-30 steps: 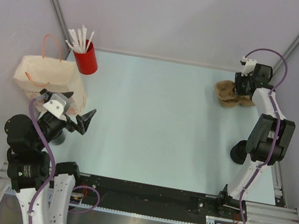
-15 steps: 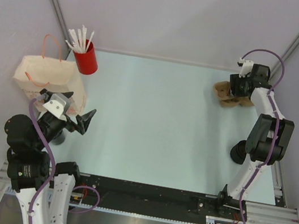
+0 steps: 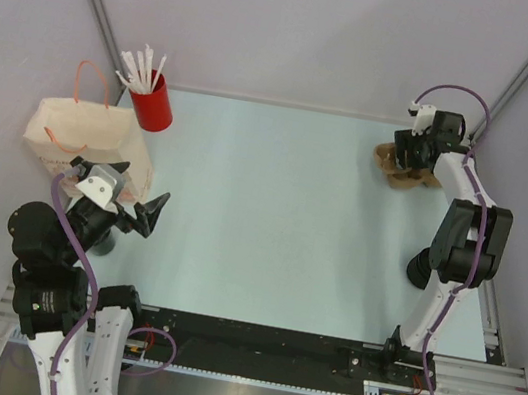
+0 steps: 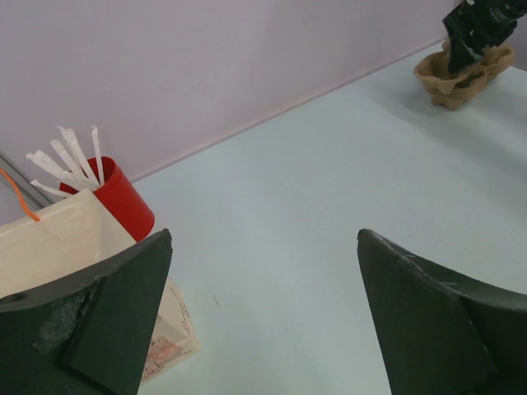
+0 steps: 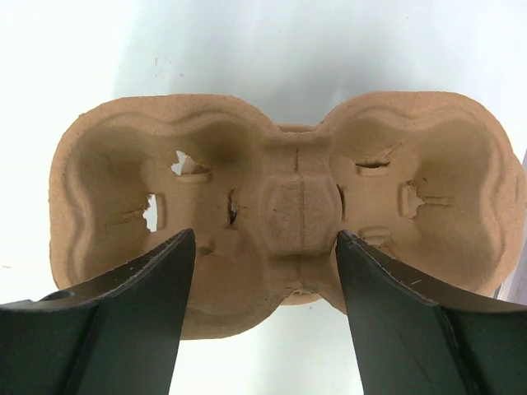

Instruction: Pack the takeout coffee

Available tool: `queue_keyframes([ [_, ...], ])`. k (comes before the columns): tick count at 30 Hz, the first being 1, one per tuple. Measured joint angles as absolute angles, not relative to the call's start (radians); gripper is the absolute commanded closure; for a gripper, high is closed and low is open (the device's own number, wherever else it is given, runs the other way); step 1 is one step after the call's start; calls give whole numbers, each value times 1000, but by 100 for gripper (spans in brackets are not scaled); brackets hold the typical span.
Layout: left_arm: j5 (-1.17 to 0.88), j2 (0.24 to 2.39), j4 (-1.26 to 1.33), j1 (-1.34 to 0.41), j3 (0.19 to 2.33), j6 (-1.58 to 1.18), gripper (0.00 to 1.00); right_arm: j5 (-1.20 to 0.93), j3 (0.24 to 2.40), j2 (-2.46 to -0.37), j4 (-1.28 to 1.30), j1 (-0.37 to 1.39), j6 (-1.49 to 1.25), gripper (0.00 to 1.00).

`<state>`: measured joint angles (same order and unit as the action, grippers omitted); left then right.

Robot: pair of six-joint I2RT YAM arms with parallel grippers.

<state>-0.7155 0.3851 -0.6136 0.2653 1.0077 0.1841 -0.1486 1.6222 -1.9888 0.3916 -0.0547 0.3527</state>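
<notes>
**Coffee outside bag; both hands empty**

Left hand (image 4: 263,247): fingers wide apart with nothing between them, poised above the table (image 3: 272,209). The bag (image 3: 82,132) stands close beside and beyond its left finger; whether they touch cannot be told. The red cup (image 3: 153,106) of straws (image 3: 139,65) stands past the bag, ahead of that same finger.

Coffee (image 3: 105,240): a small dark grey round cup on the table, just behind the left hand on its near side and partly covered by the wrist. It is outside the bag and clear of both fingers.

Right hand (image 5: 263,239): fingers apart, gripping nothing. It points down at the carrier (image 5: 296,206), a brown pulp tray with two wells, lying flat. The tray's middle ridge lines up with the gap, and one well lies ahead of each finger. The fingertips overlap the tray's near rim in the wrist view; contact cannot be told.

Black piece (image 3: 421,267): squat and round, on the table well behind the right hand, beside that arm's elbow and partly hidden by it.
</notes>
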Motion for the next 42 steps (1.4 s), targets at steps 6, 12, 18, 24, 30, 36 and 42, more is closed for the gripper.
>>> queue_keyframes([
  [6,-719,385,-614,268,1008,184,0,-113,1629,-1997,383,-41,352,28],
  [12,-719,385,-614,271,1008,184,1,-97,1630,-2010,384,-48,347,28],
  [18,-719,385,-614,272,1008,184,0,-95,1666,-2037,400,-58,340,30],
  [24,-720,385,-613,276,1008,184,0,-103,1781,-2074,478,-61,332,32],
  [30,-720,385,-613,278,1008,184,1,-129,1981,-2148,632,-60,333,32],
  [36,-720,385,-612,280,1007,184,1,-136,2119,-2211,792,-54,334,32],
  [42,-722,385,-611,284,1004,184,0,-139,2207,-2266,915,-44,334,32],
])
